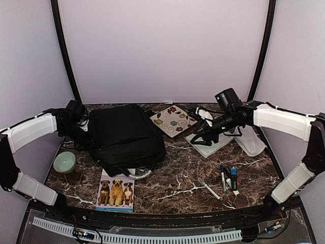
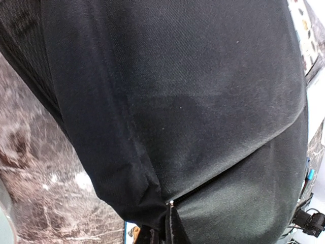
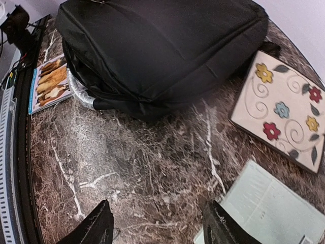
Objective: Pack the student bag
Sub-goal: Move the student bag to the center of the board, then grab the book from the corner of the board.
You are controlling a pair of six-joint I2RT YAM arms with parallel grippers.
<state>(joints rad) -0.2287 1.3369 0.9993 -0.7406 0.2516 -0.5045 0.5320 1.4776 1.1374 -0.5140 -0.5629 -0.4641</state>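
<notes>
Student's black backpack (image 1: 124,134) lies on the left half of a marble table (image 1: 177,175). The left gripper (image 1: 76,116) is clenched at the bag's far-left edge, though whether it pinches fabric cannot be told. The right gripper (image 3: 157,208) hangs released and empty over bare marble beside a pale booklet (image 3: 269,208).

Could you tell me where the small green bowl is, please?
In the top view, the green bowl sits near the table's left edge, just left of the student bag.

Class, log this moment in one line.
student bag: on table | left gripper: shut, at bag edge | right gripper: open, empty
</notes>
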